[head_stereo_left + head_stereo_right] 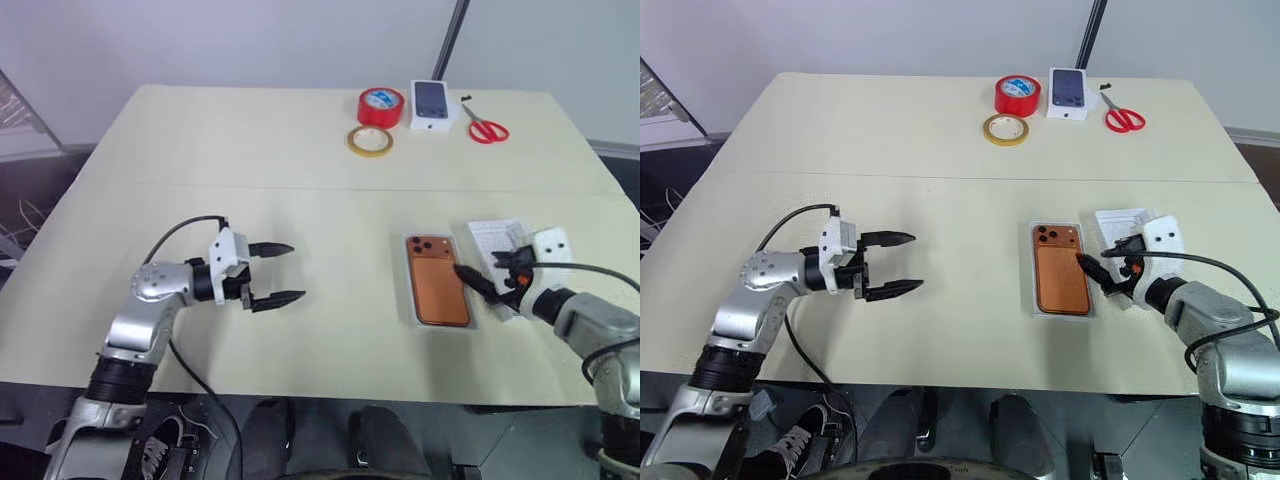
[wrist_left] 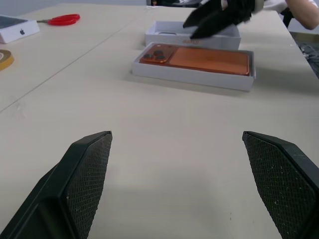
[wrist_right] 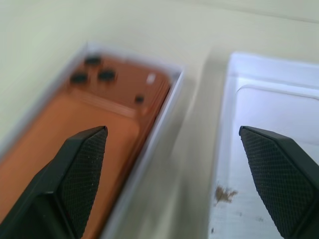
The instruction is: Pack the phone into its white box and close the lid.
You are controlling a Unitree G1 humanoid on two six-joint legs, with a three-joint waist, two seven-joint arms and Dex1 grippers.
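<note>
Orange-copper phone (image 1: 438, 280) already seated back-up in the white box (image 2: 193, 74) on the worktop (image 1: 300, 170), lid (image 1: 1124, 225) lying open-side up just beside it. Right gripper (image 1: 486, 281) over the gap between them, jaws wide, empty; left gripper (image 1: 273, 273) well apart, jaws wide too. Risk: nudging the box while reaching for the lid, or setting it down skewed.

The phone (image 1: 1060, 270) lies in the white box (image 1: 1031, 285) at frame centre-right, the lid (image 1: 1120, 222) just right (apparently open side up); scissors (image 1: 1122, 117) upper right.
</note>
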